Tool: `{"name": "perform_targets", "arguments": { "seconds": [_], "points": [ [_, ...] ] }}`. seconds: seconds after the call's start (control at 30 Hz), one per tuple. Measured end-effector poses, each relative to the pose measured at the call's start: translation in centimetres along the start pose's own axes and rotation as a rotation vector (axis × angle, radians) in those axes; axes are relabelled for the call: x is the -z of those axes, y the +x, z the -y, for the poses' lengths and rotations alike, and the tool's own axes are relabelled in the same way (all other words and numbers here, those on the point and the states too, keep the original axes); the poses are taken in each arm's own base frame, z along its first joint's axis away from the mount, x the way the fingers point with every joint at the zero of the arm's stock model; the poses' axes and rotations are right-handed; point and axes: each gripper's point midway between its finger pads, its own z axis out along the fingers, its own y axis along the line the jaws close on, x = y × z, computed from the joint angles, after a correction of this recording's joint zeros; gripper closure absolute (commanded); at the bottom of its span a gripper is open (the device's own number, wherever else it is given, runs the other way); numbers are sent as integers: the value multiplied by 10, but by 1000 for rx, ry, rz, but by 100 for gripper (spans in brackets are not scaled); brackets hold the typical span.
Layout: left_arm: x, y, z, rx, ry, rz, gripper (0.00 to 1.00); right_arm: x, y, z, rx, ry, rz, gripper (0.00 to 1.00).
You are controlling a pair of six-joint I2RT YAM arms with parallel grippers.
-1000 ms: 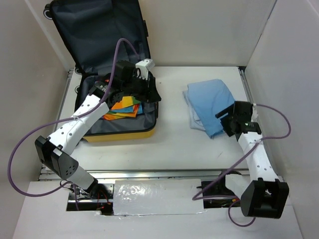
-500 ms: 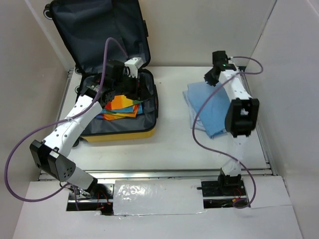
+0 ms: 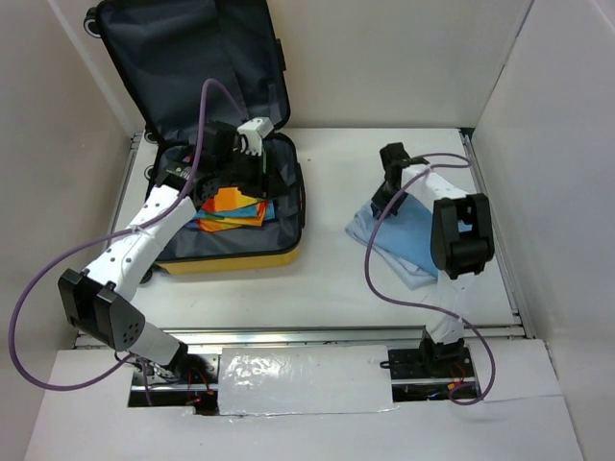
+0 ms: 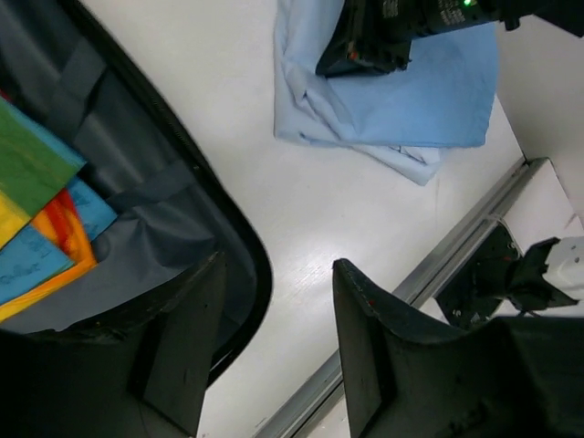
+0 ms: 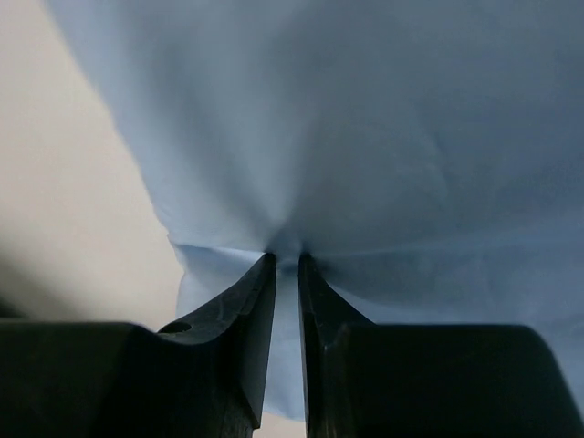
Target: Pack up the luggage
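Top external view: the luggage (image 3: 231,259) lies open on the left half of the white table (image 3: 327,279). Its base is flat and its lid (image 3: 192,58) leans against the back wall. A bare strip of table separates the luggage's right rim from the light-blue cloth (image 3: 408,252), which lies on the right half, near the side rail.

The base holds folded colourful cloths (image 3: 235,206) on the grey lining, with lining showing bare around them.

Left wrist view: the left gripper (image 4: 278,274) hangs over the right rim of the base, jaws wide apart and nothing between them.

Right wrist view: the right gripper (image 5: 286,260) has its jaws nearly together, pinching a fold of the light-blue cloth, which puckers at the fingertips.
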Motion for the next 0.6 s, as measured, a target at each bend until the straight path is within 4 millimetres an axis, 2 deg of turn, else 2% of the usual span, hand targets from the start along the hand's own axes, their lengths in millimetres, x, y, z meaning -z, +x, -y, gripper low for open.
{"name": "perform_targets", "arguments": {
  "seconds": [0.13, 0.2, 0.27, 0.3, 0.4, 0.43, 0.5, 0.6],
  "points": [
    [-13, 9, 27, -23, 66, -33, 35, 14, 32, 29, 64, 4, -58, 72],
    [-30, 20, 48, -32, 111, -75, 33, 24, 44, 41, 88, 0, -73, 68],
    [-49, 35, 68, -32, 149, -127, 31, 38, 47, 45, 107, -11, -75, 62],
    [-60, 44, 77, -24, 164, -158, 30, 44, 45, 43, 114, -28, -63, 54],
    [-91, 78, 103, 1, 187, -264, 26, 73, 31, 31, 133, -89, -7, 43],
    [-99, 87, 108, 16, 186, -289, 20, 85, 25, 26, 138, -115, 19, 42],
    [-112, 110, 118, 59, 175, -350, 17, 107, 13, 20, 137, -160, 73, 40],
    [-124, 120, 120, 127, 143, -366, 13, 141, -1, 24, 114, -215, 151, 39]
  ]
}}
